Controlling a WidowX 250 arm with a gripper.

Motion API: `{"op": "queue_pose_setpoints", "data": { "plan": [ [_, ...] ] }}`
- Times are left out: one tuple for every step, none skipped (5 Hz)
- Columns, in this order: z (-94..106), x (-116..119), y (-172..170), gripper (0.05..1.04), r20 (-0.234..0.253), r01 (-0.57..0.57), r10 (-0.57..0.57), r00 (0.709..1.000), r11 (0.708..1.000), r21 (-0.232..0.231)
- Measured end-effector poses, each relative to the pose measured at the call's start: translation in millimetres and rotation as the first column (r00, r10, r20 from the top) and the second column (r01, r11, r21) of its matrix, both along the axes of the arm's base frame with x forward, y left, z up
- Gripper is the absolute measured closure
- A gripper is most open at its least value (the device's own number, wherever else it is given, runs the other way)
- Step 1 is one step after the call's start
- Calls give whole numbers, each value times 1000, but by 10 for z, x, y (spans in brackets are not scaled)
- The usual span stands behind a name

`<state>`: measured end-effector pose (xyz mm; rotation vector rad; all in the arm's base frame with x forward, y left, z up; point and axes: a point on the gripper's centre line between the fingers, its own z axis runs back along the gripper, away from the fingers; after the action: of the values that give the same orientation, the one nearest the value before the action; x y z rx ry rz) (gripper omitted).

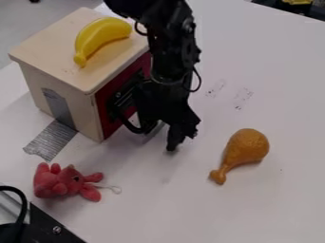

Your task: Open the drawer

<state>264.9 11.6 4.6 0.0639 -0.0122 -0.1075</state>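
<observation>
Camera view: a squared cabinet (47,40) of pale, smooth wood has its dark red drawer face (109,124) partly hidden behind the black arm (166,61). Creased grey tape (51,139) runs from its side onto the white worktop (190,204); a curved, glossy yellow banana (98,37) lies on top. Nearby are a fuzzy red toy (58,181) and a bulbous brown drumstick (246,146). The gripper (166,135) hangs by the drawer face; whether its jaws are open or hold anything, I cannot tell.

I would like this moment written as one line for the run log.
Gripper: at red front of wooden box | Drawer: cannot tell if open, arm in front | On box: yellow banana | Table: pink plush, toy drumstick
</observation>
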Motion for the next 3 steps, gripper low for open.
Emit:
{"op": "queue_pose_setpoints", "data": {
  "plan": [
    [-23,22,-35,691,15,4,-4,1000,1000,-24],
    [-25,30,-122,812,29,19,-17,999,998,-66],
    [-13,36,-311,814,54,43,-36,998,992,-121]
  ]
}}
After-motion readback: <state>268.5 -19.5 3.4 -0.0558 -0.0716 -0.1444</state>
